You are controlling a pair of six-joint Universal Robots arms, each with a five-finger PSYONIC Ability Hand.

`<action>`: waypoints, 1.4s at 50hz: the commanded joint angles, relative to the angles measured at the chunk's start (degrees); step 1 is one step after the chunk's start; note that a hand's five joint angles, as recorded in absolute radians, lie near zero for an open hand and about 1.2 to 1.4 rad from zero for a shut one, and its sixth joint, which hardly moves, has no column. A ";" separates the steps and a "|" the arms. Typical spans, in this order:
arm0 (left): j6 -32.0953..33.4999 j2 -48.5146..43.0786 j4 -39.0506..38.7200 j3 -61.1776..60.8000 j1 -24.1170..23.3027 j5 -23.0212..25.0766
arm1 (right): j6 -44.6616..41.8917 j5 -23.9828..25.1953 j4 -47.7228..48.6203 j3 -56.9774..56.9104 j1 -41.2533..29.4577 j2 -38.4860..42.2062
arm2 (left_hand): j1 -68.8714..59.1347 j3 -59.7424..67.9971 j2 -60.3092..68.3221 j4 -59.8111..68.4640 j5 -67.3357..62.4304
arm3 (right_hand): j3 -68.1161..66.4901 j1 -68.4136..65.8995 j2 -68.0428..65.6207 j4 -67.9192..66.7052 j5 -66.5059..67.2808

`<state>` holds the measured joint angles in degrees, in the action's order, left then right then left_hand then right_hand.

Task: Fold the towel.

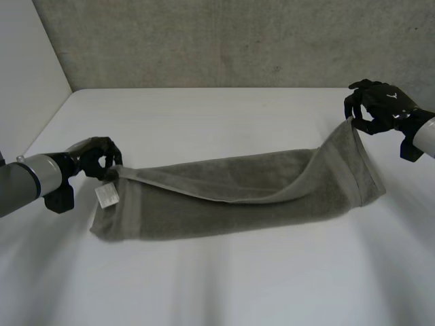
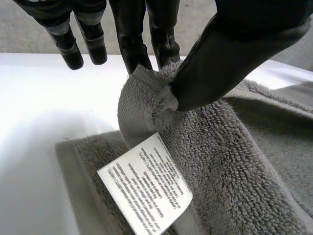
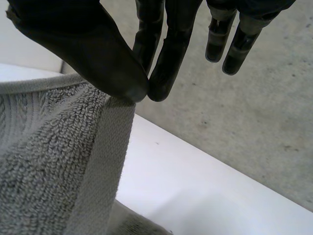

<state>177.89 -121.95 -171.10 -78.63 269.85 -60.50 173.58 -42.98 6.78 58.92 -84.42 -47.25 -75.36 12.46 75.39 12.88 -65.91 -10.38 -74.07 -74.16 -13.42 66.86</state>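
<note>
1. Grey towel [image 1: 238,197] lies lengthwise across the middle of the frame on the white table [image 1: 204,115], apparently doubled over along its length.
2. We see the left hand [image 1: 98,157], at middle left, pinching the corner beside the white care label [image 1: 107,195].
3. We see the right hand [image 1: 374,109], at upper right, pinching the opposite corner between thumb and fingers, raised off the table.

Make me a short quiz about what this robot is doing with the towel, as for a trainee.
1. True or false: the left robot hand pinches a corner of the grey towel.
2. The right robot hand holds its towel corner: A) pressed flat, B) lifted above the table, C) not at all.
3. Fill in: the white label hangs beside the ___ robot hand.
Key: 1 true; 2 B; 3 left.
</note>
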 commanded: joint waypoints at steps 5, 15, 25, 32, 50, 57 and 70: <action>-0.09 -2.68 -0.38 4.80 -0.03 -0.76 | 0.00 -9.48 5.43 -2.93 -2.59 5.93 | -4.64 -2.46 4.61 -2.88 -4.09 | 0.38 -5.93 -5.84 3.42 3.14; 0.09 -6.19 -1.08 7.87 -0.38 -1.72 | 0.00 -14.40 8.95 -4.42 -3.47 8.49 | -4.64 -2.46 4.61 -2.88 -4.09 | 0.38 -5.93 -5.84 3.42 3.14; 0.26 -7.86 -1.43 8.93 -0.56 -2.78 | 0.00 -15.20 9.31 -6.27 -4.17 11.12 | -4.64 -2.46 4.61 -2.88 -4.09 | 0.38 -5.93 -5.84 3.42 3.14; 0.17 -9.18 -1.61 10.60 -0.56 -2.95 | 0.00 -15.82 9.48 -7.94 -4.79 13.41 | -4.64 -2.46 4.61 -2.88 -4.09 | 0.38 -5.93 -5.84 3.42 3.14; 0.26 -12.43 -1.61 14.65 -1.70 -5.94 | 0.00 -18.46 12.91 -9.61 -5.67 15.87 | 10.11 -2.46 -10.14 -2.88 10.66 | 0.38 -5.93 -5.84 3.42 3.14; 0.26 -12.43 -1.61 14.73 -1.70 -6.12 | -0.08 -18.98 12.56 -11.19 -6.20 17.63 | 43.11 -2.46 -43.14 -2.88 43.66 | 0.38 30.00 30.09 3.42 -32.79; 0.79 -8.75 -1.69 14.56 -1.70 -7.96 | -2.46 -23.82 13.08 -12.07 -6.20 14.92 | 55.56 -2.46 -55.59 -2.88 56.11 | 0.38 64.07 64.16 3.42 -66.86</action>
<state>178.21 -133.35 -172.71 -63.89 268.10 -66.88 171.41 -64.98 19.53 46.91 -90.89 -29.75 -25.22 12.46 22.91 12.88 -10.53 -10.37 -15.16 -14.93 -13.42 3.48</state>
